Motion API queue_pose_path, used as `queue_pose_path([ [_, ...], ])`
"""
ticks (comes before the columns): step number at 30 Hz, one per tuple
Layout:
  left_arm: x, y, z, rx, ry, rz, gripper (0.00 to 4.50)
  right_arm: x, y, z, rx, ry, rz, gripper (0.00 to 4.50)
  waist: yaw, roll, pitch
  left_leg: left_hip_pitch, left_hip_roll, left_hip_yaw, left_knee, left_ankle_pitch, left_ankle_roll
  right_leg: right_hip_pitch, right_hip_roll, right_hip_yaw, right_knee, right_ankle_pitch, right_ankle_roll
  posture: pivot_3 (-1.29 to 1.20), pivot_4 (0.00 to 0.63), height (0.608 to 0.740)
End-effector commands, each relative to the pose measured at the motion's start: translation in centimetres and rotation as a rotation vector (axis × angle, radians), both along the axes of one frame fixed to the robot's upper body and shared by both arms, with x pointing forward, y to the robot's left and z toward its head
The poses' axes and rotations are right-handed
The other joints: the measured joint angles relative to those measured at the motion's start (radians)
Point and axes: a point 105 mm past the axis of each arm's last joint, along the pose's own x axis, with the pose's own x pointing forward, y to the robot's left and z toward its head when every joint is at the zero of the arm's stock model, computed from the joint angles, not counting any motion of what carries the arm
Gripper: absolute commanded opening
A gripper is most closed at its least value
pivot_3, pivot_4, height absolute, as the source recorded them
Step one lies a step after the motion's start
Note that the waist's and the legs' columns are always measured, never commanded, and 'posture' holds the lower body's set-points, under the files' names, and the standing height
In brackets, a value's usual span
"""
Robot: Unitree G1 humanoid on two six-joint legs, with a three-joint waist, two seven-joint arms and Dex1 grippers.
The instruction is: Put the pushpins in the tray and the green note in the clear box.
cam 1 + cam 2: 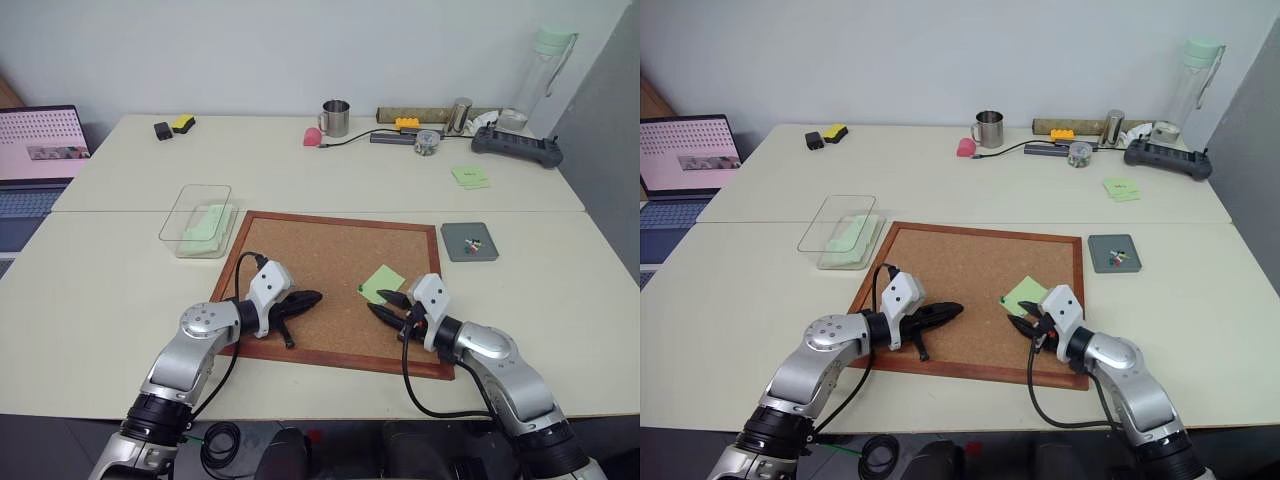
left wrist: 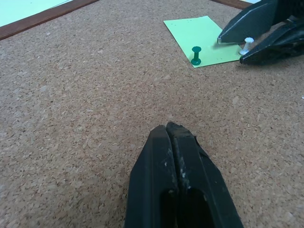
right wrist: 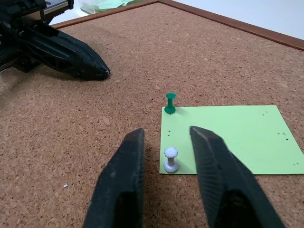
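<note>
**Two pins on the green note, right gripper straddling the white one**

Cream-coloured bench (image 1: pixel 120 300) stretches out under both arms, with a wood-framed corkboard (image 1: pixel 320 260) lying flat on its near half. Nearest the robot, the left gripper (image 1: pixel 312 297) rests low over the cork with its two black fingers pressed together, holding nothing. Across from it the right gripper (image 3: pixel 167 142) sits at the near edge of the green note (image 3: pixel 228 137) — its fingers stand a little apart, one on each side of a white pushpin (image 3: pixel 171 159) that stands upright in the note's corner; in the right wrist view there is a visible gap between each finger and the pin, so no grip shows. A dark green pushpin (image 3: pixel 170 102) stands upright in the note's next corner, just beyond the white one. The note itself lies flat on the right part of the corkboard.

Farther out, the clear box (image 1: pixel 196 220) sits on the bench just off the board's far left corner, with something pale green inside it. Off the board's far right corner sits the dark-grey tray (image 1: pixel 469 241), holding a few small coloured pins (image 1: pixel 474 240). Beyond the seam, a stack of green sticky notes (image 1: pixel 470 176) lies to the right, and along the back — a metal mug (image 1: pixel 335 118), a pink object (image 1: pixel 312 136), a water bottle (image 1: pixel 540 75) and a black controller (image 1: pixel 516 146). A laptop (image 1: pixel 40 150) stands open at far left.
</note>
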Motion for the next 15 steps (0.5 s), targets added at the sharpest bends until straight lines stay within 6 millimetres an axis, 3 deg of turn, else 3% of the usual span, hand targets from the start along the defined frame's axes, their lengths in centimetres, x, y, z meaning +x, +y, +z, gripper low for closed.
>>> queue_pose_path([
  [1, -0.9, 0.9, -3.0, 0.071, 0.103, 0.028, 0.00, -0.1, -0.3, 0.6, 0.021, -0.019, -0.005, 0.52, 0.000, 0.000, 0.000, 0.000, 0.000, 0.000, 0.000, 0.000, 0.000, 0.000, 0.000, 0.000, 0.000, 0.000, 0.000, 0.00, 0.150, 0.740],
  [4, -0.9, 0.8, -3.0, 0.071, 0.104, 0.028, 0.00, -0.2, -0.3, 0.6, 0.024, -0.018, -0.005, 0.01, 0.000, 0.000, 0.000, 0.000, 0.000, 0.000, 0.000, 0.000, 0.000, 0.000, 0.000, 0.000, 0.000, 0.000, 0.000, 0.00, 0.150, 0.740],
  [10, -0.8, 1.0, -3.0, 0.077, 0.105, 0.032, 0.00, -0.1, -0.3, 1.1, 0.042, -0.031, -0.017, 0.01, 0.000, 0.000, 0.000, 0.000, 0.000, 0.000, 0.000, 0.000, 0.000, 0.000, 0.000, 0.000, 0.000, 0.000, 0.000, 0.00, 0.150, 0.740],
  [15, -0.9, 1.1, -3.1, 0.080, 0.109, 0.032, 0.00, -0.1, 0.0, 4.3, 0.174, -0.056, -0.036, 0.01, 0.000, 0.000, 0.000, 0.000, 0.000, -0.001, 0.000, 0.000, 0.000, 0.000, 0.000, 0.000, 0.000, 0.000, 0.000, 0.00, 0.150, 0.740],
])
